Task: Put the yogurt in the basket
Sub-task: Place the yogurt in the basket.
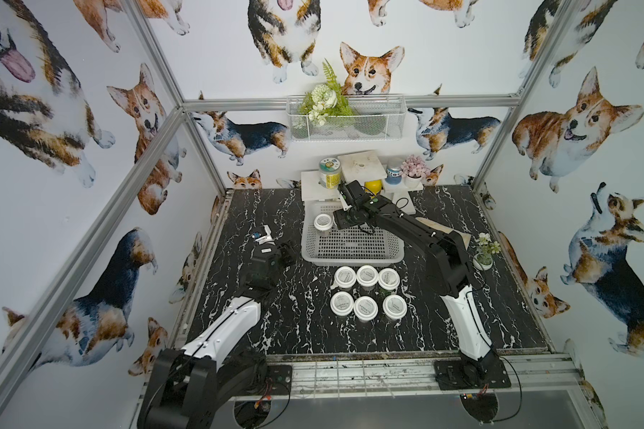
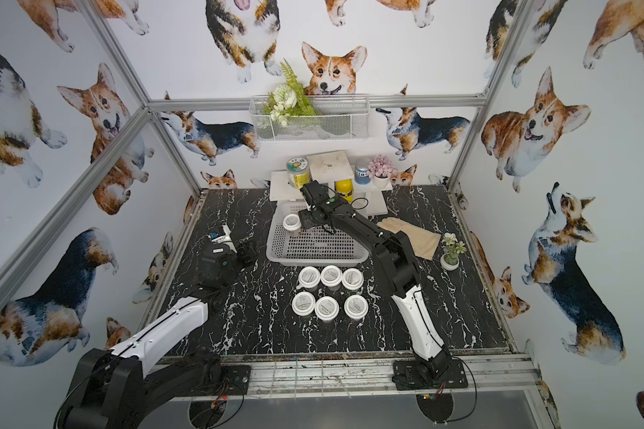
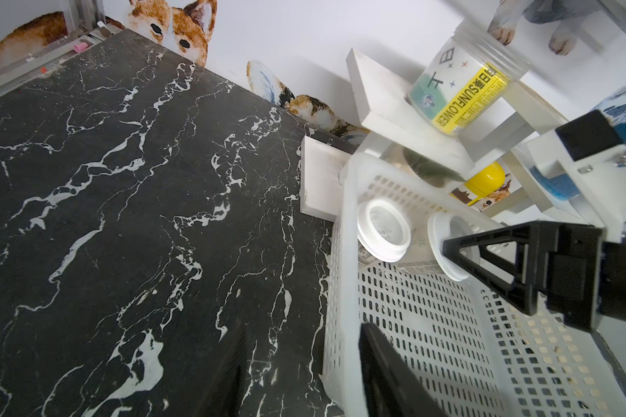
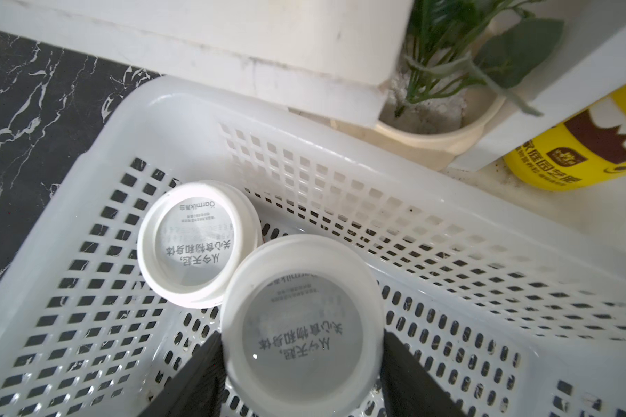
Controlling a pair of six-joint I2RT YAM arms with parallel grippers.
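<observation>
Right wrist view: right hand point(image 4: 302, 364) grasps a light, rigid yogurt cup point(image 4: 302, 317) below its wide lid (slippery plastic) inside the basket point(image 4: 449, 202).

Black marble-look tabletop point(image 1: 298, 327) w/ white veins. On it: white slotted basket point(image 1: 354, 256) at back-centre, six yogurt cups point(image 1: 367, 275) in two rows just in front (lids up), beige glove point(image 2: 411, 234), small flower pot point(image 1: 483, 260), white tiered stand point(image 1: 357, 167) by back wall.
</observation>
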